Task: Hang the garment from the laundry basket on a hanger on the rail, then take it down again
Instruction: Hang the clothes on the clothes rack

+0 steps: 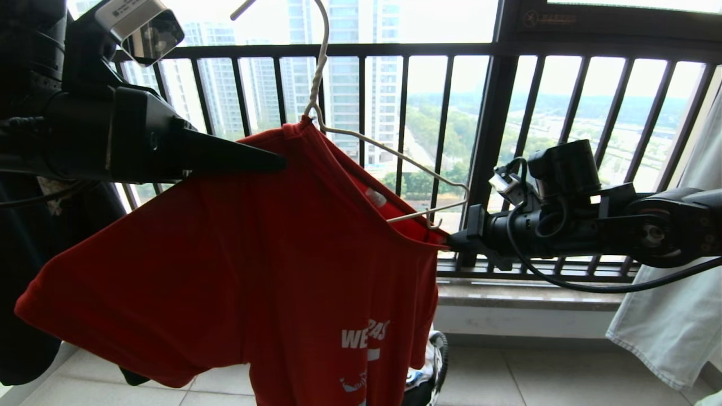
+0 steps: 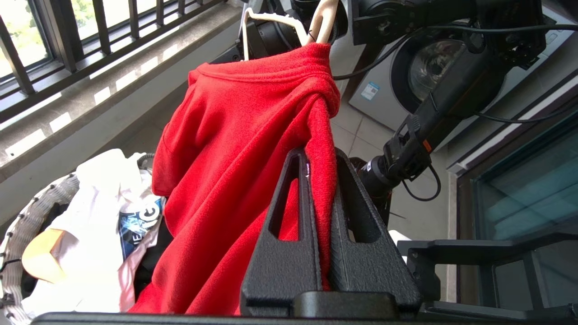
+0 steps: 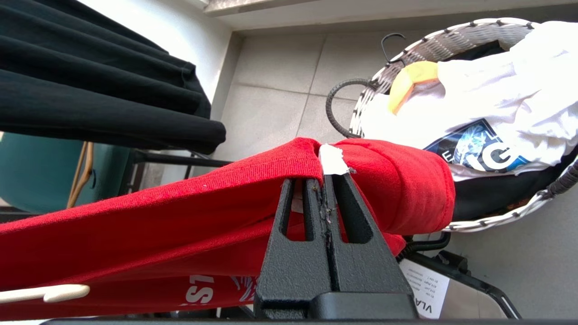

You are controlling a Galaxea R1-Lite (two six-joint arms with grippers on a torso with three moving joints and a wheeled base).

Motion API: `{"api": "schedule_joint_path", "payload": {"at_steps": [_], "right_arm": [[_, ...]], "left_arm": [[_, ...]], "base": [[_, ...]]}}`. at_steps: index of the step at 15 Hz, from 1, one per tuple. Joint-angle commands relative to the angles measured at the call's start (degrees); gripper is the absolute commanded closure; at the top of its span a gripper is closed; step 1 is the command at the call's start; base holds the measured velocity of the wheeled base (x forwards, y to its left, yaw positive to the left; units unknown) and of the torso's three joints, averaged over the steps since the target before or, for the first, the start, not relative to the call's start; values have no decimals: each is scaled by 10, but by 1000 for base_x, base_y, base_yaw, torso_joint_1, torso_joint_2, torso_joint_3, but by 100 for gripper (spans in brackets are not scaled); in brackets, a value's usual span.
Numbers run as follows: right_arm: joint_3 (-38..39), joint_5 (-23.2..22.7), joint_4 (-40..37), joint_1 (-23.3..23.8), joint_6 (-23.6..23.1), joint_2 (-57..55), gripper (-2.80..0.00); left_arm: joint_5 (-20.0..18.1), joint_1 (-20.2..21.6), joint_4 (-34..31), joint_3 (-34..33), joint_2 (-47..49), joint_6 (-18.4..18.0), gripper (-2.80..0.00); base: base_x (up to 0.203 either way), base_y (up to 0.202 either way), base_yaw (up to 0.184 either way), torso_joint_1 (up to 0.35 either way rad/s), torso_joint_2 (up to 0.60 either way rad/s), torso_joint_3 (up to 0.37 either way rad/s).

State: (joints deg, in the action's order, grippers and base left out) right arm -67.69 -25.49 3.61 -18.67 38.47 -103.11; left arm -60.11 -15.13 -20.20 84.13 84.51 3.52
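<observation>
The red garment (image 1: 237, 265) hangs askew on the whitish wire hanger (image 1: 395, 155), one shoulder on it; the hanger's far arm is bare. The hook runs up out of the head view, and the rail is out of view. My left gripper (image 1: 280, 163) reaches in from the left and is shut on a fold of the garment (image 2: 235, 135) just below the collar, as the left wrist view (image 2: 318, 155) shows. My right gripper (image 1: 451, 243) comes from the right, shut on the collar edge (image 3: 289, 162) beside the white neck tag (image 3: 332, 160). The laundry basket (image 3: 433, 43) stands on the floor below.
A black garment (image 1: 22, 282) hangs at the far left and a pale one (image 1: 677, 316) at the far right. The dark barred window railing (image 1: 491, 141) is close behind. White clothes (image 2: 104, 212) and a wooden hanger (image 3: 411, 79) lie in the basket. A washing machine (image 2: 433, 67) stands behind.
</observation>
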Motion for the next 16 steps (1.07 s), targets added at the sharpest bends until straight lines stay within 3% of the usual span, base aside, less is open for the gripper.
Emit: {"api": "schedule_joint_path", "payload": {"at_steps": [1, 2, 8, 14, 16], "right_arm": [[-24, -2, -32, 12, -5, 0, 0], [-35, -2, -57, 16, -12, -1, 0], [-109, -2, -147, 38, -26, 5, 0], [-176, -2, -208, 52, -31, 8, 0], [-187, -2, -214, 55, -31, 12, 0]], "left_arm": [[10, 0, 6, 3, 29, -2, 0], [26, -1, 22, 1, 36, -2, 0], [28, -3, 26, -1, 51, -3, 0], [33, -16, 26, -1, 60, -3, 0], [50, -26, 26, -2, 62, -3, 0]], "base": [[0, 0, 0, 0, 0, 0], [0, 0, 0, 0, 0, 0], [0, 0, 0, 0, 0, 0], [0, 0, 0, 0, 0, 0], [0, 0, 0, 0, 0, 0]]}}
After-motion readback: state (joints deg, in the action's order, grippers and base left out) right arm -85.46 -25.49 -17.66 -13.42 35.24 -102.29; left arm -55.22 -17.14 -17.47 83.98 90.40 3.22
